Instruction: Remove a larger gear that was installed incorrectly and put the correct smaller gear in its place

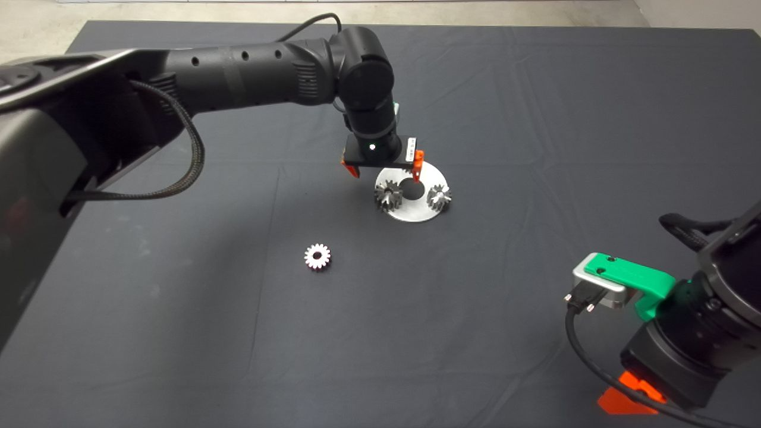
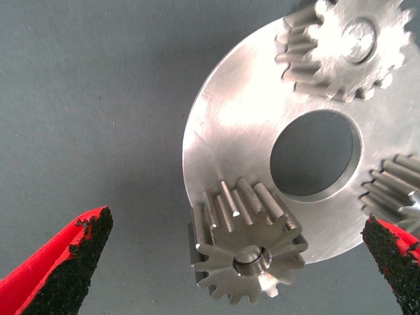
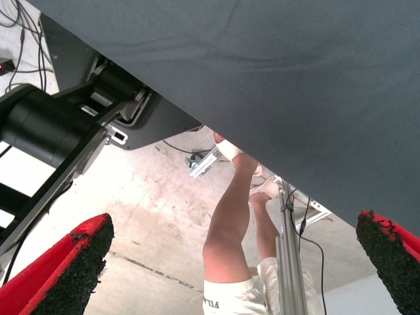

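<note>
Head view: the left gripper (image 1: 386, 170) hangs over the steel disc (image 1: 410, 215), fingers spread and holding nothing. The larger gear (image 1: 387, 195) sits on the disc's left rim, opposite another mounted gear (image 1: 439, 197). The smaller gear (image 1: 317, 257) lies loose on the mat, well apart from the disc. The right gripper (image 1: 625, 399) waits far from the disc.

Left wrist view: the larger gear overhangs the disc's edge, roughly between the two pads. It probably needs the pads centred on its toothed flanks and a straight lift off the pin.

Right wrist view: its fingers are spread and empty; a person's legs show beyond the mat.
</note>
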